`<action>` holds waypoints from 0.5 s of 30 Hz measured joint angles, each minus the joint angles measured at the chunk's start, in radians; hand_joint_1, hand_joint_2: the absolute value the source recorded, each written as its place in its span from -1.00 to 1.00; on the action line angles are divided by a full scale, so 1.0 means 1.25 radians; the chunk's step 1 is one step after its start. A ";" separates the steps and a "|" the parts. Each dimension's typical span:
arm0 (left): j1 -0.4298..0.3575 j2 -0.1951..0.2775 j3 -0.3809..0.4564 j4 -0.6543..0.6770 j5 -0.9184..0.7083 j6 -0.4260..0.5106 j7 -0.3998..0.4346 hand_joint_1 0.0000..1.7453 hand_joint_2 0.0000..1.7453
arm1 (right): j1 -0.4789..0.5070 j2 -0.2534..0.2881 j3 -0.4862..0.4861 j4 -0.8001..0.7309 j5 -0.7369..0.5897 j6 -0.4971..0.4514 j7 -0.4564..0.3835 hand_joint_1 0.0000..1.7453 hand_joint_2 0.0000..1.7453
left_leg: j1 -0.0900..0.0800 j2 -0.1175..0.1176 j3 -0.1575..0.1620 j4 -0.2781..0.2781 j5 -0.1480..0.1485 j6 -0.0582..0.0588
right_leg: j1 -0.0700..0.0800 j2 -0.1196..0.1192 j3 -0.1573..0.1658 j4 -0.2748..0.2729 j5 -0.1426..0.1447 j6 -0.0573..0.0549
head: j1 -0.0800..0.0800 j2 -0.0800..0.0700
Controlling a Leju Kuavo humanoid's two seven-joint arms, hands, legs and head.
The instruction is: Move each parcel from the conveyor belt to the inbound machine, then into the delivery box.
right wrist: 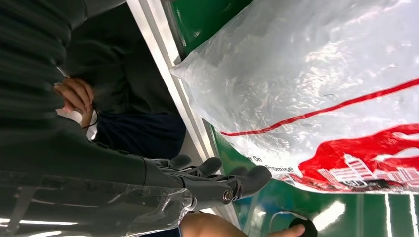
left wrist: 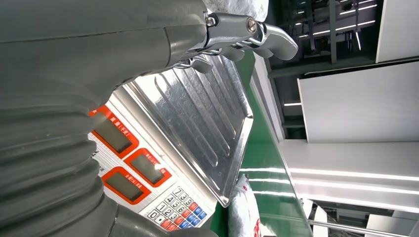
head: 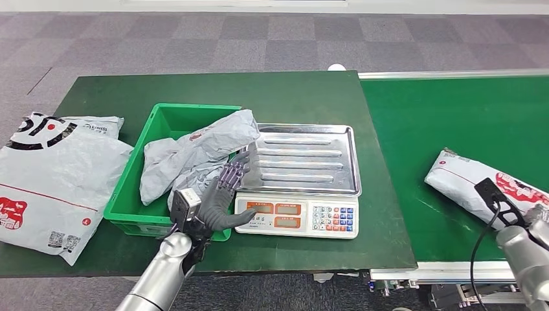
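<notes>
Taking the scale (head: 301, 188) as the landmark: far to its left, a large white printed parcel (head: 52, 178) lies flat on the green table (head: 291, 91). Just left of the scale stands the green delivery box (head: 129, 194), with a crumpled grey parcel (head: 194, 152) draped over its near-scale rim and resting against the tray's edge. The left robot hand (head: 223, 194) hovers at the scale's front-left corner, fingers spread and holding nothing, just beside the grey parcel. Right of the scale runs the green conveyor belt (head: 466, 123), carrying a white parcel with red print (head: 476, 184). The right robot hand (right wrist: 217, 180) sits close beside that parcel; its fingers seem loosely extended and apparently not gripping it.
</notes>
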State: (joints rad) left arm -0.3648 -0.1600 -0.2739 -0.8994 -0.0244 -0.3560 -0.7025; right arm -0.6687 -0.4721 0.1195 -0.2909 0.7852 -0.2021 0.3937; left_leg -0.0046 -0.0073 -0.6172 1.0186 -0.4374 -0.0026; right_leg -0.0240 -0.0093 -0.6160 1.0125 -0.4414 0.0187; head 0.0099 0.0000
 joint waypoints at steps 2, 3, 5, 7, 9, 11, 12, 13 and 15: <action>-0.003 0.000 -0.001 0.003 0.000 0.000 0.000 -1.00 1.00 | 0.000 -0.002 0.001 0.000 0.001 0.008 0.000 -1.00 1.00 | 0.000 0.000 0.000 0.000 0.000 0.000 | 0.000 0.000 0.000 0.000 0.000 0.000 | 0.000 0.000; -0.004 0.000 -0.002 0.004 0.000 0.000 0.000 -1.00 1.00 | 0.000 -0.002 0.001 0.000 0.002 0.011 -0.001 -1.00 1.00 | 0.000 0.000 0.000 0.000 0.000 0.000 | 0.000 0.000 0.000 0.000 0.000 0.000 | 0.000 0.000; -0.006 0.000 -0.004 0.007 0.000 0.000 0.000 -1.00 1.00 | 0.001 -0.003 0.002 0.000 0.005 0.015 -0.007 -1.00 1.00 | 0.000 0.000 0.000 0.000 0.000 0.000 | 0.000 0.000 0.000 0.000 0.000 0.000 | 0.000 0.000; -0.009 -0.001 -0.005 0.010 0.000 -0.001 0.000 -1.00 1.00 | 0.002 -0.003 0.002 0.000 0.011 0.017 -0.014 -1.00 1.00 | 0.000 0.000 0.000 0.000 0.000 0.000 | 0.000 0.000 0.000 0.000 0.000 0.000 | 0.000 0.000; -0.012 -0.003 -0.006 0.013 0.000 0.000 0.000 -1.00 1.00 | 0.003 -0.002 0.003 0.000 0.017 0.025 -0.020 -1.00 1.00 | 0.000 0.000 0.000 0.000 0.000 0.000 | 0.000 0.000 0.000 0.000 0.000 0.000 | 0.000 0.000; -0.016 -0.004 -0.007 0.017 0.000 0.000 0.000 -1.00 1.00 | 0.003 0.001 0.007 0.000 0.022 0.041 -0.026 -1.00 1.00 | 0.000 0.000 0.000 0.000 0.000 0.000 | 0.000 0.000 0.000 0.000 0.000 0.000 | 0.000 0.000; -0.017 -0.005 -0.007 0.019 0.000 0.000 0.000 -1.00 1.00 | 0.004 0.002 0.009 0.000 0.023 0.050 -0.030 -1.00 1.00 | 0.000 0.000 0.000 0.000 0.000 0.000 | 0.000 0.000 0.000 0.000 0.000 0.000 | 0.000 0.000; -0.018 -0.006 -0.007 0.020 0.000 0.000 0.000 -1.00 1.00 | 0.004 0.004 0.011 0.000 0.024 0.058 -0.034 -1.00 1.00 | 0.000 0.000 0.000 0.000 0.000 0.000 | 0.000 0.000 0.000 0.000 0.000 0.000 | 0.000 0.000; -0.020 -0.007 -0.008 0.022 0.000 0.000 0.000 -1.00 1.00 | 0.005 0.008 0.012 0.000 0.025 0.071 -0.040 -1.00 1.00 | 0.000 0.000 0.000 0.000 0.000 0.000 | 0.000 0.000 0.000 0.000 0.000 0.000 | 0.000 0.000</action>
State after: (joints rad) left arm -0.3895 -0.1684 -0.2838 -0.8717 -0.0247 -0.3566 -0.7023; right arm -0.6622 -0.4617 0.1341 -0.2903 0.8164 -0.1133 0.3435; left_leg -0.0046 -0.0074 -0.6171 1.0185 -0.4372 -0.0025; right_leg -0.0239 -0.0095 -0.6157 1.0125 -0.4413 0.0189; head 0.0099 0.0000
